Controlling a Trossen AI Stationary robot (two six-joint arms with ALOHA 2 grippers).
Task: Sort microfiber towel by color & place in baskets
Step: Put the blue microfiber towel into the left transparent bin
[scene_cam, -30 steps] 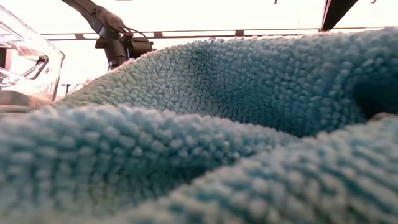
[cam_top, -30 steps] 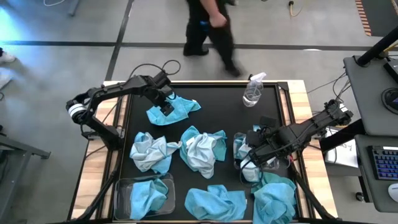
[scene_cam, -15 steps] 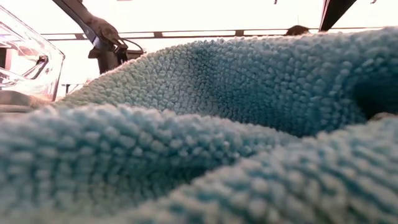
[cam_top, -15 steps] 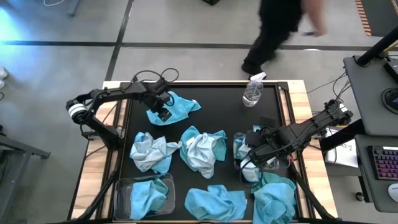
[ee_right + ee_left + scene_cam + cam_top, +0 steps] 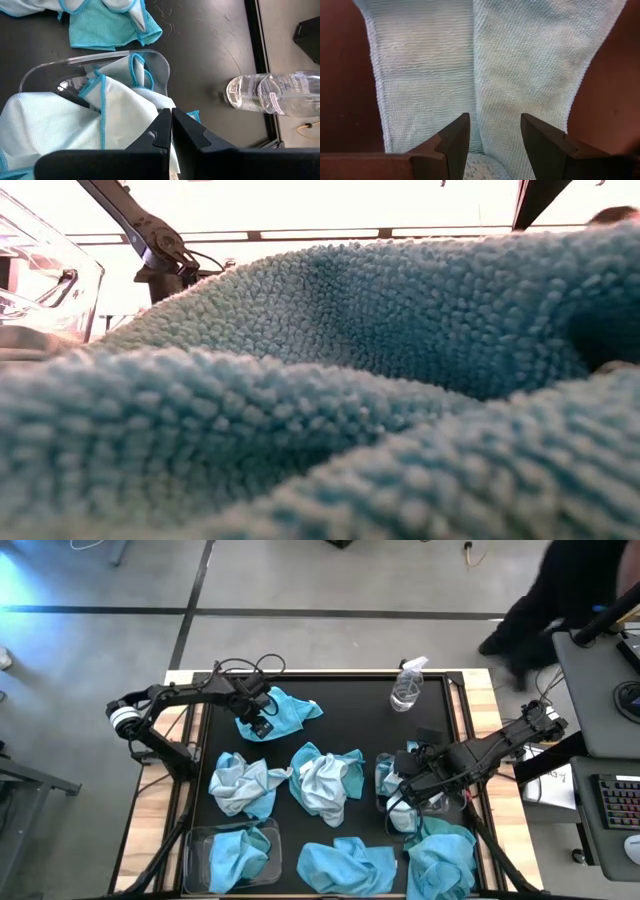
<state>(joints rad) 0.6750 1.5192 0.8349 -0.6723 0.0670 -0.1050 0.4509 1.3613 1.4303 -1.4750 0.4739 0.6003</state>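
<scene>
2 hands, left hand (image 5: 262,718) open over turquoise towel (image 5: 285,715)

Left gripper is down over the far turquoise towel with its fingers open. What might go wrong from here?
1. The left gripper hangs open over a fold of the turquoise towel; closing there may pinch just one layer, so the cloth could slip or drag.
2. The spray bottle stands upright on the same far side; a trailing towel might tip it.
3. The right gripper, shut, sits over the right basket with pale towels in it, so a crossing left arm could meet it.
</scene>
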